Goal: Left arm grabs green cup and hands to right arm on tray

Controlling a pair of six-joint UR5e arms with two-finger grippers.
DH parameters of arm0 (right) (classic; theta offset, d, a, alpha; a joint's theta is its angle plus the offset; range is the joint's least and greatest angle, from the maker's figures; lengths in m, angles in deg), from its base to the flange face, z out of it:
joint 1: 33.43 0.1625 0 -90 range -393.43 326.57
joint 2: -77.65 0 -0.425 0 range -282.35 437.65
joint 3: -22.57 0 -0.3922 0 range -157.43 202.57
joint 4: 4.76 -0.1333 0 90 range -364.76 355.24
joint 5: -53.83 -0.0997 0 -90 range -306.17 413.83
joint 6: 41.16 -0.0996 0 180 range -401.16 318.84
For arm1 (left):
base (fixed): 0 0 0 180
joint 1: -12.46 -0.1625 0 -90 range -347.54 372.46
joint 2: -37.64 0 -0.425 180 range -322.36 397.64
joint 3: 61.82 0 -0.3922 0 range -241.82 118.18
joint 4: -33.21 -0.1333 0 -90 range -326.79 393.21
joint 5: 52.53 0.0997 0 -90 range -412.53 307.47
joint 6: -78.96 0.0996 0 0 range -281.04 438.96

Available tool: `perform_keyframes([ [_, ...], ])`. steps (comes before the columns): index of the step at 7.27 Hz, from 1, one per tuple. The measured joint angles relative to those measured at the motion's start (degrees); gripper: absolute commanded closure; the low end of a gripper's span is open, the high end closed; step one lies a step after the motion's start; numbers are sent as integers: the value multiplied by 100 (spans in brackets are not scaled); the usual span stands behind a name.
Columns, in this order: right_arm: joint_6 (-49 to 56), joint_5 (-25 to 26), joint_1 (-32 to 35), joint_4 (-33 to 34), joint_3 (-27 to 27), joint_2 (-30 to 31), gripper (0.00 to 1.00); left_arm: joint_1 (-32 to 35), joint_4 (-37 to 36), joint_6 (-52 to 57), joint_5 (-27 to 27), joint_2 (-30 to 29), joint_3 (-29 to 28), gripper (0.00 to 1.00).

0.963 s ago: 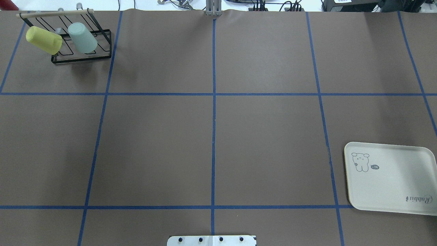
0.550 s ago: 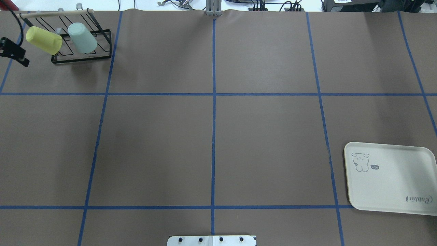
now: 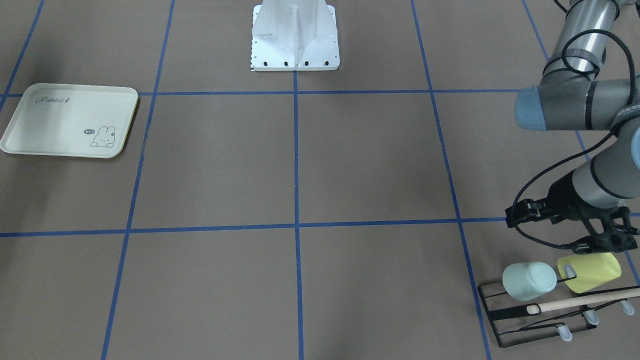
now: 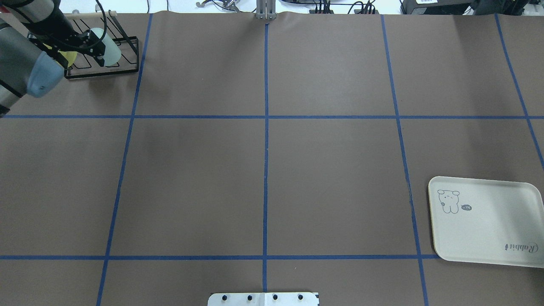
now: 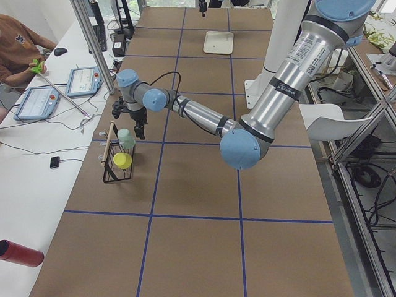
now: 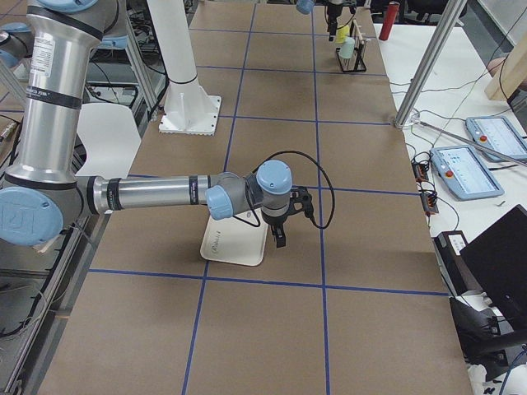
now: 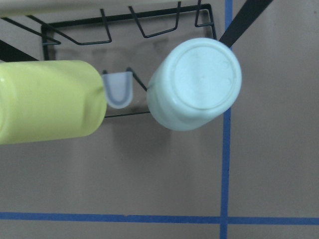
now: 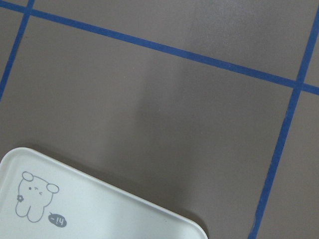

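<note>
The green cup [image 3: 529, 281] lies tilted on a peg of a black wire rack [image 3: 505, 320], base toward the robot's right. It shows large in the left wrist view [image 7: 194, 84] and partly in the overhead view [image 4: 111, 53]. My left gripper [image 3: 605, 242] hangs on the near side of the rack, not yet over the cups. Its jaws look spread and hold nothing. My right gripper [image 6: 278, 239] shows in the exterior left and right views, low at the edge of the cream tray [image 6: 235, 243]. It is open and empty. The tray [image 4: 488, 225] holds nothing.
The rack stands at the table's far left corner with a wooden bar [image 3: 585, 300] along its top. The robot's white base [image 3: 295, 35] is at the table's near middle edge. Blue tape lines [image 4: 265, 127] grid the brown table.
The left arm has swung in from the left edge and now reaches toward the rack, hiding most of the yellow-green cup in the overhead view. The cups and the tray have not moved.
</note>
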Motion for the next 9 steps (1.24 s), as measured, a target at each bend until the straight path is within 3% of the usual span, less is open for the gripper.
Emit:
perform_keyframes([
  [4, -28, 45, -57, 2, 20, -20, 0, -82, 326, 31, 437, -606, -1043, 3],
  [9, -28, 54, -111, 2, 27, -27, 0, -75, 506, 219, 775, -920, -1579, 5],
])
